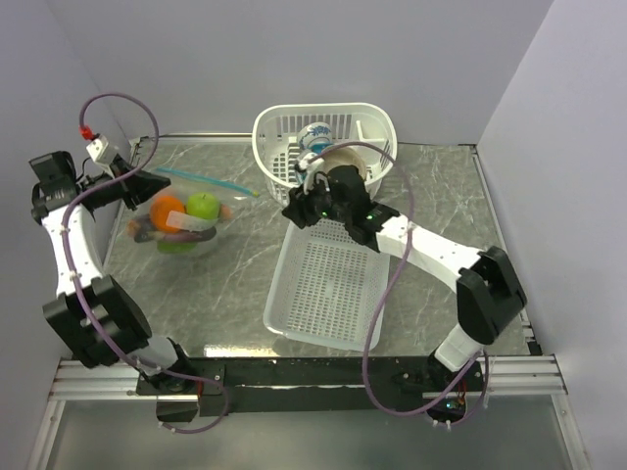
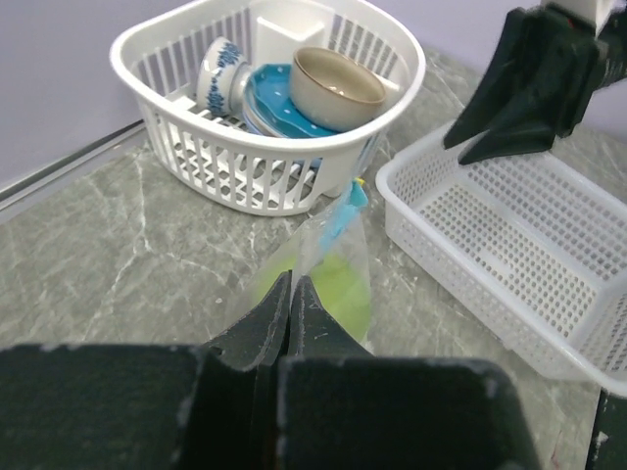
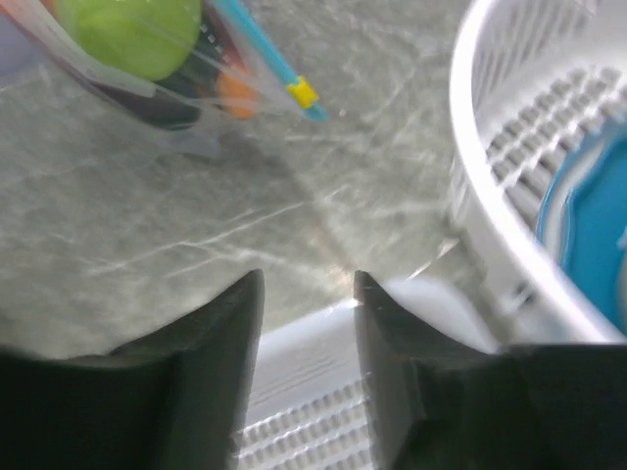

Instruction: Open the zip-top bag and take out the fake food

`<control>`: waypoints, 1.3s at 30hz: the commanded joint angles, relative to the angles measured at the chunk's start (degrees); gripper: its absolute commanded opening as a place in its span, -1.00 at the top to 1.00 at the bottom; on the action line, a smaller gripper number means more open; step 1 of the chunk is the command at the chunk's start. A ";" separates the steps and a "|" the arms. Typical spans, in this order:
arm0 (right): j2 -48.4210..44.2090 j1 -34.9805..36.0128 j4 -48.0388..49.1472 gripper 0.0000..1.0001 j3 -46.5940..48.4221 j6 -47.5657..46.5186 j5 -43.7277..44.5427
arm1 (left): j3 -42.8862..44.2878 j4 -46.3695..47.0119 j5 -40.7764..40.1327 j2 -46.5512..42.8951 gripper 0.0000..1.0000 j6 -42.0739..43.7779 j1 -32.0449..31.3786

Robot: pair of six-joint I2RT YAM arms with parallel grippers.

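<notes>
While the zip-top bag [image 1: 181, 223] hung above the grey marbled worktop [image 1: 225, 294] well to the left of the white mesh tray [image 1: 323, 284], the left tool [image 1: 162, 188] sat at the bag's far left side. In the left wrist view its fingers were pressed together, with the clear plastic rising from between their tips, so it was pinching the bag. The fake food [image 1: 186, 217] was inside the bag, further from the tray than the bag's right edge; an orange ball [image 1: 168, 210] and a green fruit [image 1: 203, 205] lay side by side, the fruit nearer the tray, and darker pieces beneath them were too crowded to tell apart. The teal zip strip [image 1: 208, 182] ran along the bag's far edge, and its yellow slider [image 3: 302, 93] sat at the end nearer the tray. The right tool [image 1: 296, 211] hung over the tray's far left corner with its fingers parted by a moderate gap and nothing between them. Just beyond the tray's far end stood a round white basket [image 1: 266, 137], which held a blue bowl [image 2: 279, 93] and a tan bowl [image 2: 338, 88].
</notes>
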 commanded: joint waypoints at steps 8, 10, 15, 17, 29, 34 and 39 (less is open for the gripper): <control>-0.20 -1.69 -13.63 1.00 -12.37 20.37 11.30 | 18.93 -43.93 6.78 13.77 0.98 49.21 -4.64; -1.52 -2.04 -13.98 1.00 -14.40 21.08 12.70 | 22.61 -43.85 7.75 16.76 0.99 47.58 -4.64; 1.46 -3.18 -23.64 1.00 -9.85 20.46 16.74 | 33.43 -43.77 11.87 21.61 0.99 41.35 -5.08; 2.08 -3.97 -26.44 1.00 -8.09 20.99 19.73 | 33.19 -43.77 12.94 21.35 0.99 41.16 -5.25; -4.49 -5.29 -24.80 0.95 -8.95 19.15 34.86 | -6.26 -43.94 -1.54 3.07 0.91 55.04 -10.08; -12.41 -2.58 -18.30 0.50 -9.14 17.48 31.79 | -12.52 -44.03 -7.71 -1.50 -0.03 50.40 -10.26; -9.79 4.54 -17.23 0.00 -0.89 16.60 28.10 | -6.91 -44.03 -8.60 -1.16 -0.99 38.81 -9.39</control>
